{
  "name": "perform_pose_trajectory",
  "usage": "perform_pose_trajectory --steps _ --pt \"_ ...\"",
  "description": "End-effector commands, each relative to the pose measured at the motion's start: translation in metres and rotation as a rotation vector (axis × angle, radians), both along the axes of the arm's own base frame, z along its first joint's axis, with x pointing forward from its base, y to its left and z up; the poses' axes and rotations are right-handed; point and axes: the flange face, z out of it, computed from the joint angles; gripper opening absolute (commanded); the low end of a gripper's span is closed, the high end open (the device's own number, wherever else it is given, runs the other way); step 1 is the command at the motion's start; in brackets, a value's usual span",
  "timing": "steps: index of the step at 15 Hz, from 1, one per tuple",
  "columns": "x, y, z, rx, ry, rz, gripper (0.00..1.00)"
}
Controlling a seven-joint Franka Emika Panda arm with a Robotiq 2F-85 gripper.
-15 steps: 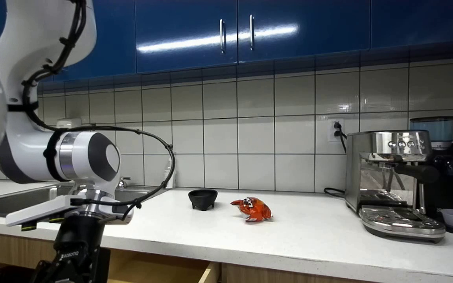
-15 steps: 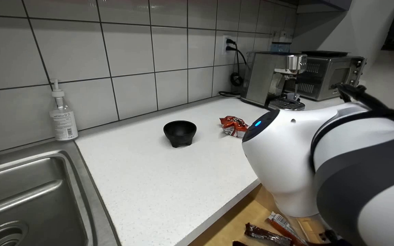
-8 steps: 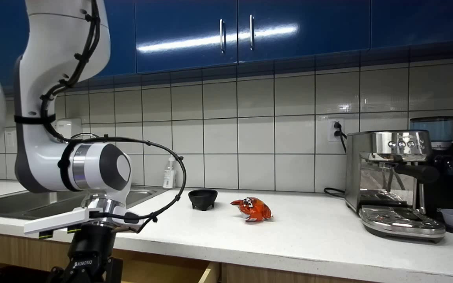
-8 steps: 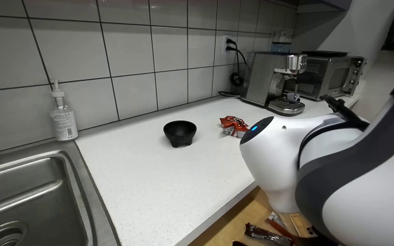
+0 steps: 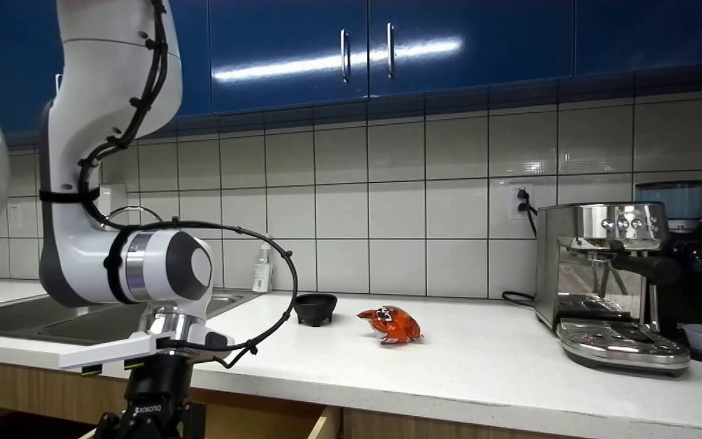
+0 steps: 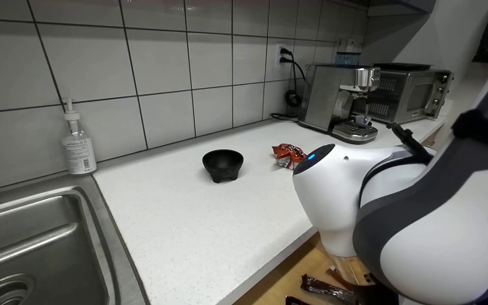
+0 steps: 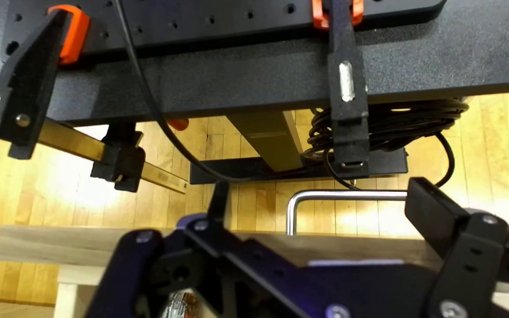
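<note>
Wrist view: parted pincer point(image 7: 323, 207) over drawer point(image 7: 82, 243) with shiny packet point(image 7: 182, 305) inside

A white counter point(image 6: 184, 220) is stretching from left to right.
In both exterior views, a steel sink point(image 6: 109, 241) is sitting sunk into its left part; to the right of that, a footed black bowl point(image 6: 223, 165) is standing upright, and, apart from it, an orange packet point(image 5: 397, 326) is lying crumpled on the counter farther right. An espresso machine point(image 5: 601, 280) is standing well to the right of the packet, a black grinder point(image 5: 692, 268) is resting just beyond it, and a toaster oven point(image 6: 413, 97) is sitting at the far right.
</note>
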Motion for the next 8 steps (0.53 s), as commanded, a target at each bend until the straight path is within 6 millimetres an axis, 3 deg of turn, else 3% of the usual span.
perform_pose_trajectory --steps 1,8 --pt "0.018 -0.006 0.000 0.001 -0.066 0.023 1.00" --pt "0.036 -0.010 0.007 -0.026 -0.178 0.119 1.00"
